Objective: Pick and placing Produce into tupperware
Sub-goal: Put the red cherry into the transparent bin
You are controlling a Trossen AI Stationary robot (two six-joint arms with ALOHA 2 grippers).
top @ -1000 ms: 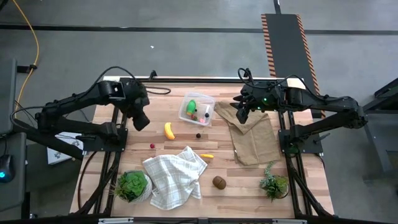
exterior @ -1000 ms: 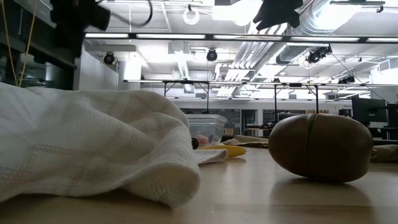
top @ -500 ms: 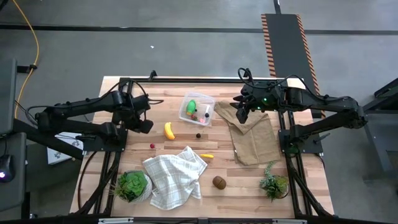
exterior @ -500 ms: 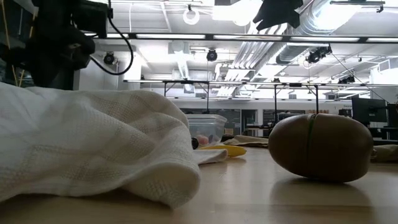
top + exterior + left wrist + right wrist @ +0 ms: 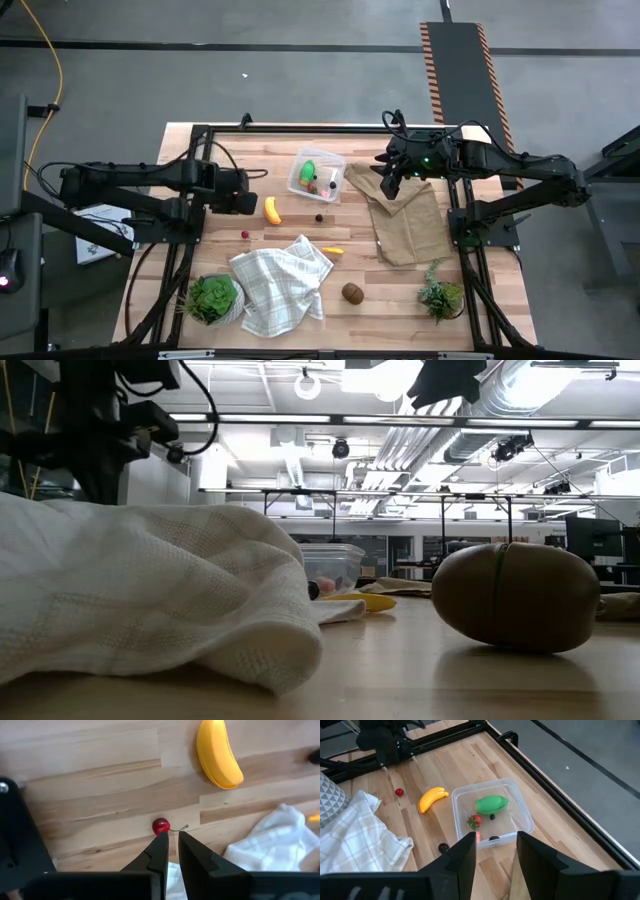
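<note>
The left gripper [image 5: 170, 840] hangs low over the wooden surface [image 5: 290, 225], just beside the banana [image 5: 271, 209], its fingers [image 5: 159, 851] nearly closed with only a thin slit between them and grasping nothing; the red berry [image 5: 160, 826] lies just past their tips; the step in hand looks like an approach to pick that berry, not yet gripped. The tupperware [image 5: 316, 175] sits towards the far edge of the surface and already holds a green piece [image 5: 491, 803], a strawberry [image 5: 474, 820] and small dark berries; a dark berry [image 5: 319, 217], a small yellow piece [image 5: 333, 250] and the brown kiwi [image 5: 352, 292] lie loose around the white checked cloth [image 5: 280, 282]. The right gripper [image 5: 494, 847] waits above the brown cloth [image 5: 405, 222], fingers spread and empty. Next, I judge, the left fingers must open, centre on the berry, drop and close; so small and round a thing may roll away.
</note>
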